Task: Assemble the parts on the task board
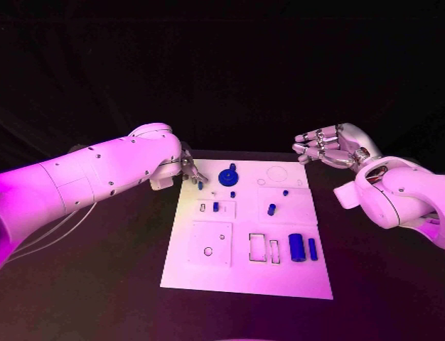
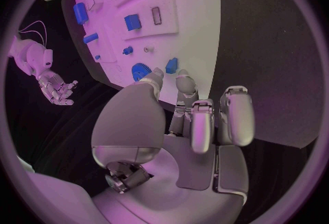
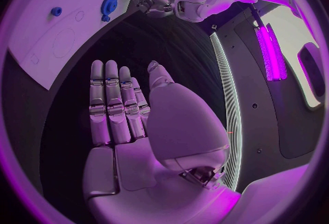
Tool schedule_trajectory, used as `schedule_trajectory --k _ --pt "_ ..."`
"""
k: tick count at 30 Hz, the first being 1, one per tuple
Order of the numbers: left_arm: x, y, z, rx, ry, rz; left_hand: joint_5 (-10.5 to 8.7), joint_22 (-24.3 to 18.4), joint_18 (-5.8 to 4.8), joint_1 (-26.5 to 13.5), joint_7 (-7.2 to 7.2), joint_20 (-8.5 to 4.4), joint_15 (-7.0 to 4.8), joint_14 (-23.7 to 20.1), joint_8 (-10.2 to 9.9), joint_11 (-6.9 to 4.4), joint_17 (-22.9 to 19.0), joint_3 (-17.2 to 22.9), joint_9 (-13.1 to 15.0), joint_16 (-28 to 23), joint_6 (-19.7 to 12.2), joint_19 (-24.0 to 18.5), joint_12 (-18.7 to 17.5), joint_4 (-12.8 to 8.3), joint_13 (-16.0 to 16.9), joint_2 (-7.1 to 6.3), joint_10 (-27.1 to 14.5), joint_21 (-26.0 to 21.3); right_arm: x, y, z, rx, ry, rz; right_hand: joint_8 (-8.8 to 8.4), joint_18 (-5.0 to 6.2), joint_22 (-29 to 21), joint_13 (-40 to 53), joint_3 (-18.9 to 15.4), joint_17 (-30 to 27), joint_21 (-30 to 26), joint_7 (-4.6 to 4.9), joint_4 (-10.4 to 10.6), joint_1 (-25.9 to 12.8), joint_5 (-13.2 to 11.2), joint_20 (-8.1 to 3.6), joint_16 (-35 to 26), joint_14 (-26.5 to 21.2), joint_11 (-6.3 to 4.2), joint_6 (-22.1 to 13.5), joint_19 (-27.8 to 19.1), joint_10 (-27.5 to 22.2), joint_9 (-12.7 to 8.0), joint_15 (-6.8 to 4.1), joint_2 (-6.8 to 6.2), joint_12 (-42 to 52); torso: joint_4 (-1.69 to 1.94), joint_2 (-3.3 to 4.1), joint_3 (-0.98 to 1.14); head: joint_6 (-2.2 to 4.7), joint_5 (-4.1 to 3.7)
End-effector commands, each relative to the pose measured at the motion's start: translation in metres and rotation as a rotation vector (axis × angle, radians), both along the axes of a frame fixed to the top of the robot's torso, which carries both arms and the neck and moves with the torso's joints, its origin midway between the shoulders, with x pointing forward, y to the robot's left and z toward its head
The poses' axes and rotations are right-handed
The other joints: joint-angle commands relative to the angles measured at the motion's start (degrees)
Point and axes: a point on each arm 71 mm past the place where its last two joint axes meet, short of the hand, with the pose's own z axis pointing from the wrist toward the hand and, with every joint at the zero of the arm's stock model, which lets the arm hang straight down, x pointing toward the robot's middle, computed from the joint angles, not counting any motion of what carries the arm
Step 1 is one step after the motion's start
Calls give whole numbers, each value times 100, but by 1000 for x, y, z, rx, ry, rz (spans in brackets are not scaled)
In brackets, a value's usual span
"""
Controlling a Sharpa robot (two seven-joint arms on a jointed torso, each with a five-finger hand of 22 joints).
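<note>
Here the white task board (image 1: 245, 273) lies at the middle of the black table (image 1: 120, 284), carrying about eight blue parts: a gear (image 1: 229, 175) at its twelve o'clock edge, two upright cylinders (image 1: 297, 246) near four o'clock, and small pegs between. The left hand (image 1: 190, 169) reaches for a small blue part (image 2: 171, 64) at the board's eleven o'clock corner, plain from the left wrist. The right hand (image 1: 328, 147) hovers at one o'clock, fingers straight, holding nothing.

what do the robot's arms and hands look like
Both arms have smooth, rounded white shells dotted with small dark screws. A thin cable trails along the left arm. The left hand and right hand are silver metal with segmented fingers.
</note>
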Motion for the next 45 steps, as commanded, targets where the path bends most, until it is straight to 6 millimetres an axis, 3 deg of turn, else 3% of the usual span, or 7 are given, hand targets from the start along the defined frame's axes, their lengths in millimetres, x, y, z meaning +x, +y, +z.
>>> schedule_trajectory --k 1,16,24,28,31,45 --pt "-1 -3 -2 1 15 -16 -3 261 -4 4 -2 11 -44 614 37 -1 1507 30 -11 18 35 41 38 2 5 49 56 30 -1 2 0 0 -3 21 -8 71 -14 -6 -13 -11 -22 -15 -25 -74 33 13 -4 -43 7 -36 -27 -34 1 -7 2 -8 -3 0 -3 -2 -16" --pt "-1 -5 -3 -10 17 -17 -4 283 -8 125 -22 -3 -61 614 39 -19 1507 129 -66 18 67 49 58 -15 -4 154 66 45 -1 3 0 0 -2 23 -8 71 -14 -6 -13 -11 -22 -15 -25 -74 33 13 -4 -43 7 -36 -27 -34 1 -7 2 -8 -1 1 -3 -12 -26" --pt "-1 -6 -3 -30 9 -13 -2 302 -10 683 -54 -25 -100 614 44 -56 1507 568 -156 18 64 48 43 -87 -53 285 47 54 -1 3 -1 0 -2 24 -8 71 -14 -6 -13 -11 -22 -15 -25 -74 33 13 -4 -43 7 -36 -27 -34 1 -7 2 -8 -6 -2 -4 -19 -24" --pt "-1 -6 -3 -47 13 -10 -2 311 -10 1177 -71 -44 -128 614 98 -77 1507 1028 -150 18 29 46 2 -311 -101 339 31 57 -1 3 -1 0 -1 24 -8 71 -14 -6 -13 -11 -22 -15 -25 -74 33 13 -4 -43 7 -36 -27 -34 1 -7 2 -8 -3 0 -2 -26 -29" --pt "-2 -6 -4 -60 20 -9 8 328 -14 1398 -32 -42 -102 614 185 -48 1507 1473 -105 18 -49 48 -55 -452 -177 275 38 65 -1 3 -1 0 -1 24 -8 71 -14 -6 -13 -11 -22 -15 -25 -74 33 13 -4 -43 7 -36 -27 -34 1 -7 2 -8 -4 1 0 -32 -28" --pt "-9 4 -4 -219 55 67 -1 356 -16 1294 -32 -24 -89 614 471 -49 1507 2282 62 18 -139 53 -69 -626 -265 -30 108 77 -1 2 -1 -1 1 23 -8 71 -14 -6 -13 -11 -22 -15 -25 -74 33 13 -4 -43 7 -36 -27 -34 1 -7 2 -8 8 -9 2 -19 9"
